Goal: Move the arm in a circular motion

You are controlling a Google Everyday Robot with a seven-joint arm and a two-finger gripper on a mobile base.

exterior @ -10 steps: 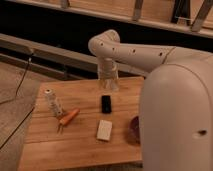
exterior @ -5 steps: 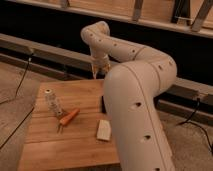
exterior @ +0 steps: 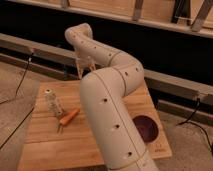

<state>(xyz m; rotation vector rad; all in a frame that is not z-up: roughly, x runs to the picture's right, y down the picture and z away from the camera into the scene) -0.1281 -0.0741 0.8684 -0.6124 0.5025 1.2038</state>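
The arm (exterior: 107, 107) is a thick cream-white tube with dark screw holes. It rises from the bottom middle of the camera view, bends at a rounded joint (exterior: 122, 75) and reaches up and left to a second joint (exterior: 80, 35). The gripper (exterior: 85, 66) hangs down from that joint, above the far edge of the wooden table (exterior: 45, 145). It holds nothing that I can see. The arm hides the middle of the table.
A small clear bottle (exterior: 52, 102) and an orange carrot (exterior: 69, 117) lie on the table's left part. A dark red bowl (exterior: 145, 127) sits at the right. A dark wall with a metal rail (exterior: 30, 45) runs behind. Cables (exterior: 20, 82) hang at the left.
The arm has swung left and nearer, with the gripper moving left over the table's far edge. It now covers the black object and the white block. The bowl shows again.
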